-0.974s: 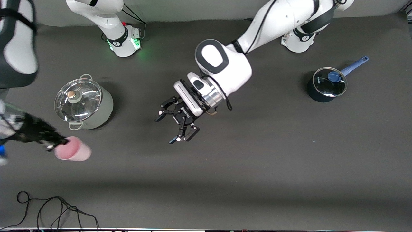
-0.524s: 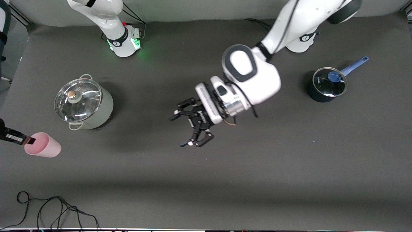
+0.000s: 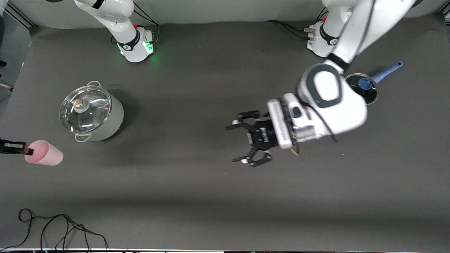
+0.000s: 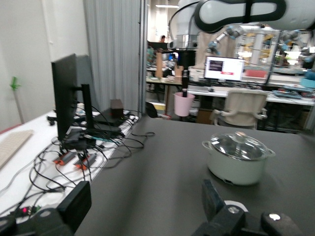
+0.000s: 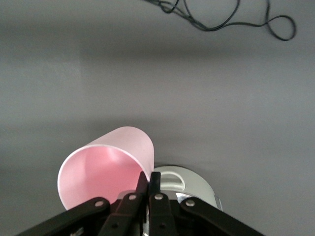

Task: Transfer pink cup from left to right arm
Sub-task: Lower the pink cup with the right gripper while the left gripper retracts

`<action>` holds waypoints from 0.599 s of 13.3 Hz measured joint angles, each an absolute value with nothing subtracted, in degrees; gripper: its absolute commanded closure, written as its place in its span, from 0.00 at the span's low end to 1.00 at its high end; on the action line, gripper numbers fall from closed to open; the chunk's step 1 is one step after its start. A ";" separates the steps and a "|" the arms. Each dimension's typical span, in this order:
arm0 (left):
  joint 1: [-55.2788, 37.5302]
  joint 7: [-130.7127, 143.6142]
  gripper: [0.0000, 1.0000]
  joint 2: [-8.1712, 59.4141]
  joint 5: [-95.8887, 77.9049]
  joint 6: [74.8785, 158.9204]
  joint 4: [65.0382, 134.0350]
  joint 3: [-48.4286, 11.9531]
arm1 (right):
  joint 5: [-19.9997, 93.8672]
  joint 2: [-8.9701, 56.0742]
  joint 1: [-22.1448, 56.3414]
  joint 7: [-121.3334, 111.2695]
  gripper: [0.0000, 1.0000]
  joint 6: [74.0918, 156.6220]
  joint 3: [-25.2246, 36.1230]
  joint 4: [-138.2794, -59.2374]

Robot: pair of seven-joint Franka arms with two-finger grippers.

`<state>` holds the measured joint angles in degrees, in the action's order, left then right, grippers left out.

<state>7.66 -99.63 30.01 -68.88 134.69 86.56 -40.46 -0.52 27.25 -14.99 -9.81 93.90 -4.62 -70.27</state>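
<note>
A dark bench seen from above, with two white robot arms. The pink cup [image 3: 44, 157] hangs in the air at about nine o'clock in the front view, over the right arm's end of the bench. The right end effector [image 3: 27, 151] pinches the cup's rim, one finger inside the wall and one outside, fingers closed tight on it (the right wrist view shows this plainly, with the cup [image 5: 107, 169] hanging upright). Just beside it, toward the robots, stands a pale green pot [image 3: 92, 111] with a glass lid.

Over the last second the cup has travelled toward the bench edge at nine o'clock. Meanwhile the left end effector [image 3: 246, 142], fingers spread wide and holding nothing, has drawn away from mid-bench toward three o'clock, where a dark saucepan [image 3: 362, 89] with a blue handle sits partly hidden under the arm. The two arms are now well apart.

Judging by this, the handover itself looks complete: the right arm alone carries the cup, and the left arm is retreating.
</note>
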 measured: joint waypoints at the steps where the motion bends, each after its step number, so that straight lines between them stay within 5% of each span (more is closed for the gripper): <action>1: 11.16 -95.49 0.00 29.47 -62.99 128.14 86.37 -40.40 | -0.57 28.99 -15.09 -10.96 1.00 95.48 -4.61 -70.64; 5: 24.86 -80.86 0.00 27.47 -45.21 99.13 79.83 -40.32 | -2.48 37.10 -15.55 -15.46 1.00 102.75 -4.49 -71.26; 8: 30.23 -73.59 0.00 26.77 -35.85 85.49 74.28 -40.32 | -3.37 41.89 -15.59 -16.02 1.00 107.70 -4.45 -71.36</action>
<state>30.23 -73.59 26.77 -35.85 85.49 74.28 -40.32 -3.37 41.89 -15.59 -16.02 107.70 -4.45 -71.36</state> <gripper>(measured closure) 0.000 0.974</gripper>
